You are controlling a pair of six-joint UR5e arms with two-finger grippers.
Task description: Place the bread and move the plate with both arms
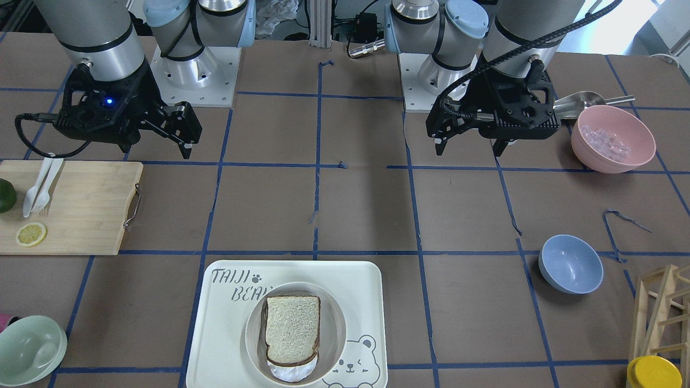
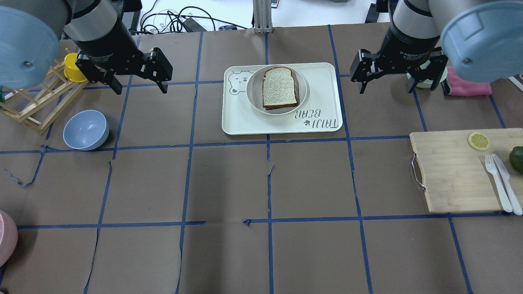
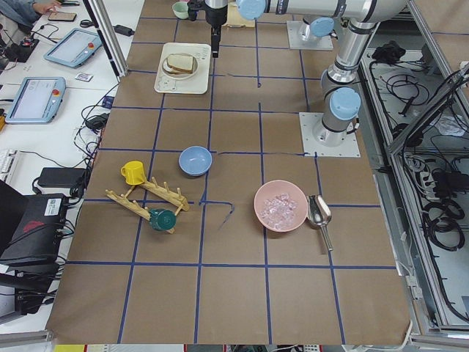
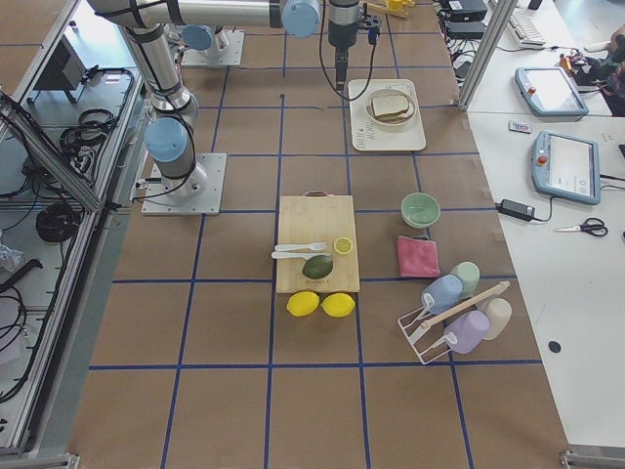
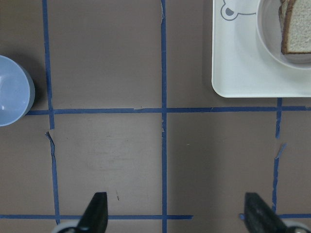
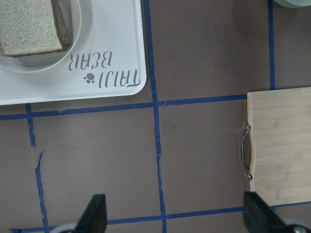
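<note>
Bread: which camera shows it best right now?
Exterior front-facing: the bread is largest and whole there, lying in the plate. Overhead also shows it whole but smaller. Both side views show it tiny and far off. Each wrist view catches only a cropped corner at the frame edge.

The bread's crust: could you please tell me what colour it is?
Dark brown; the bread shows best in the front exterior view.

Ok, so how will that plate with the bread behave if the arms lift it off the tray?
The plate looks rigid and smooth, so probably stiff but slippery at its raised rim. The bread lies loose on it, so tilting may slide it off.
</note>
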